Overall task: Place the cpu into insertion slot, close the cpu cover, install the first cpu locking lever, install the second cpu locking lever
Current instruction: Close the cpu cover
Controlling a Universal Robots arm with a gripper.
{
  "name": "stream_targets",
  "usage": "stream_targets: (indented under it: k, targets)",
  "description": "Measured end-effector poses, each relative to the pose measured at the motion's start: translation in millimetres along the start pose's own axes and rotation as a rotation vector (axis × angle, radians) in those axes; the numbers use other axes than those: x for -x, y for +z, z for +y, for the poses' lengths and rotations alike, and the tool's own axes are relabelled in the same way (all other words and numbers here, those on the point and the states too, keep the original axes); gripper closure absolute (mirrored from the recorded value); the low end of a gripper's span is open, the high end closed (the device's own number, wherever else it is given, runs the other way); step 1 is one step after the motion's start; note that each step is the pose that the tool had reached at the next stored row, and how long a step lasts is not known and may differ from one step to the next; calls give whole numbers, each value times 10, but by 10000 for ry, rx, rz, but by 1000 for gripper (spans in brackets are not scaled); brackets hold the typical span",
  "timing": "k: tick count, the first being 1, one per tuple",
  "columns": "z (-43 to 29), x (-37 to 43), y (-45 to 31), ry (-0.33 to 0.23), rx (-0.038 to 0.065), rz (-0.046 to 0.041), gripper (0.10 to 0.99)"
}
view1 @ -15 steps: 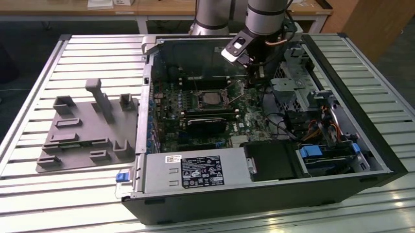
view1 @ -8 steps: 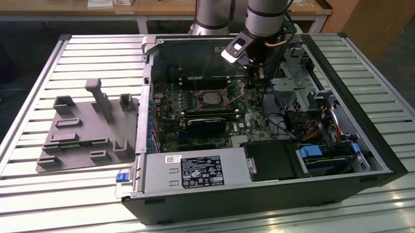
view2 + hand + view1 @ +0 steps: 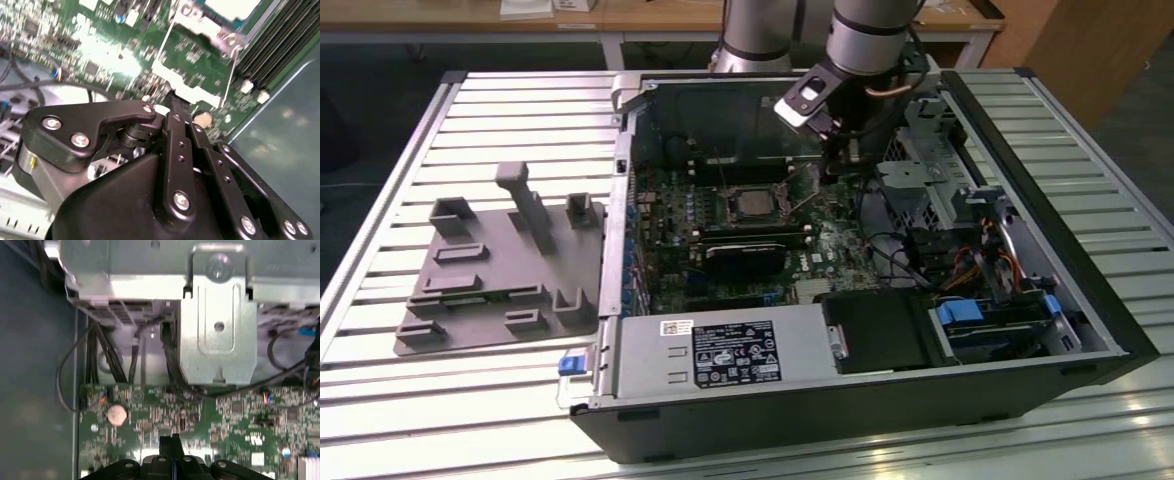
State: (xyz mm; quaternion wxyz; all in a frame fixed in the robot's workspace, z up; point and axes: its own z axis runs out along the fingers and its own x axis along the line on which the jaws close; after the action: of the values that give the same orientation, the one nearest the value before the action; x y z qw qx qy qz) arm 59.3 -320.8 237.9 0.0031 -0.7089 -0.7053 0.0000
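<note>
In the exterior view the cpu (image 3: 750, 204) lies flat in the insertion slot (image 3: 719, 207) on the green board, with the silvery cpu cover (image 3: 750, 188) framing it. My gripper (image 3: 835, 152) hangs over the board just off the slot, toward the exterior view's right, touching nothing. Its black fingers (image 3: 172, 443) are pressed together and shut, with nothing between them. In the second wrist view the gripper (image 3: 172, 98) points at the board beside the socket's metal frame (image 3: 200, 26). Two thin wire levers (image 3: 164, 42) (image 3: 231, 75) stick out from the frame toward the gripper.
The open computer case (image 3: 1107, 330) lies on a slatted metal table (image 3: 520, 110). A grey fixture plate (image 3: 494, 270) sits at the exterior view's left. A metal drive cage (image 3: 217, 330), cables (image 3: 100, 355) and a coin cell (image 3: 117, 414) are close to the gripper. A black card (image 3: 747, 262) lies below the socket.
</note>
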Motion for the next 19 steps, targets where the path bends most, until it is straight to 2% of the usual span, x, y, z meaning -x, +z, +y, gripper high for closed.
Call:
stream_targets:
  k: [2, 5, 6, 12, 15, 19]
  targets:
    - [4, 0, 1, 2, -259, -3, 984]
    - [11, 0, 4, 3, -771, -5, 984]
    - [11, 0, 4, 3, -832, -5, 984]
    - [-2, -1, 5, 4, -845, -2, 984]
    - [-64, 0, 5, 3, -832, -4, 984]
    - [-196, 0, 5, 4, -774, -5, 984]
